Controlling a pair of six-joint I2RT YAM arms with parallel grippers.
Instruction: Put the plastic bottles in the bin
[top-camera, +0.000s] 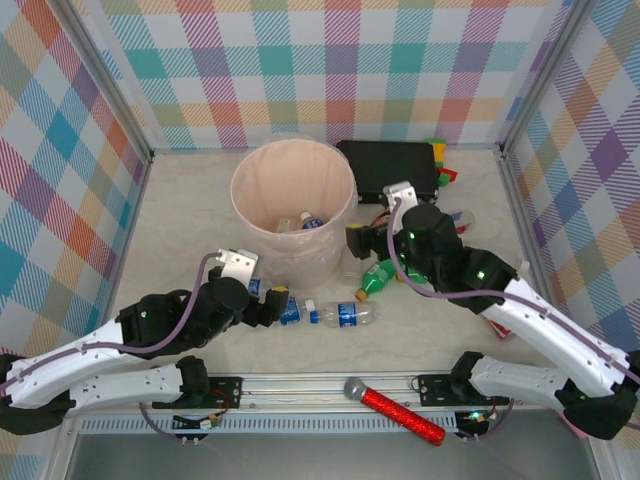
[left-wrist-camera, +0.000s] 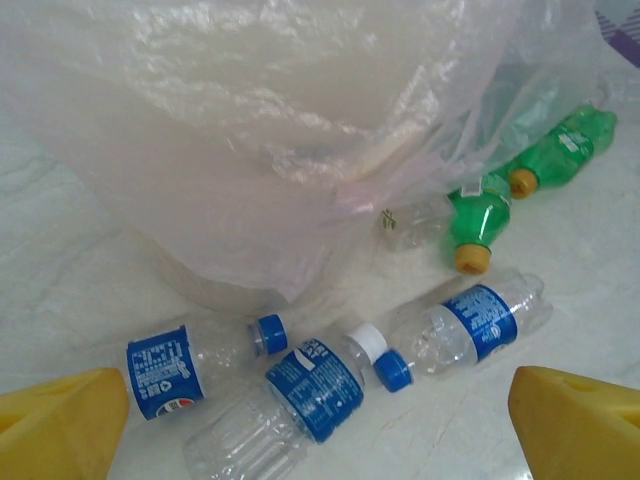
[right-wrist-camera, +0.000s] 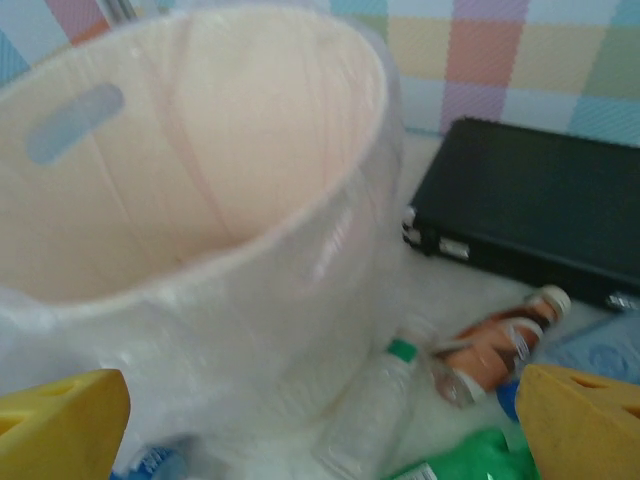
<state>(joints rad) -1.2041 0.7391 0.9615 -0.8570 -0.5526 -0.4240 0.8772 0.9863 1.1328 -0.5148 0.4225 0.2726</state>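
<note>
Yellow fingers (left-wrist-camera: 60, 420) of the left tool (left-wrist-camera: 320, 430) stand spread wide and empty over 3 clear ribbed bottles (left-wrist-camera: 300, 395) with blue labels, 2 with blue caps and 1 with a white cap, lying on the marbled worktop (left-wrist-camera: 80, 290) at the foot of the bin (top-camera: 300, 258). Beside the bin, the right tool (right-wrist-camera: 320, 425) hangs equally wide, holding nothing. Crinkled clear film sheathes the round cream tub. 2 green bottles (left-wrist-camera: 480, 215) with yellow caps lie at the bin's right side; 1 blue-labelled bottle (top-camera: 310, 222) rests inside. Label print is too small to read.
</note>
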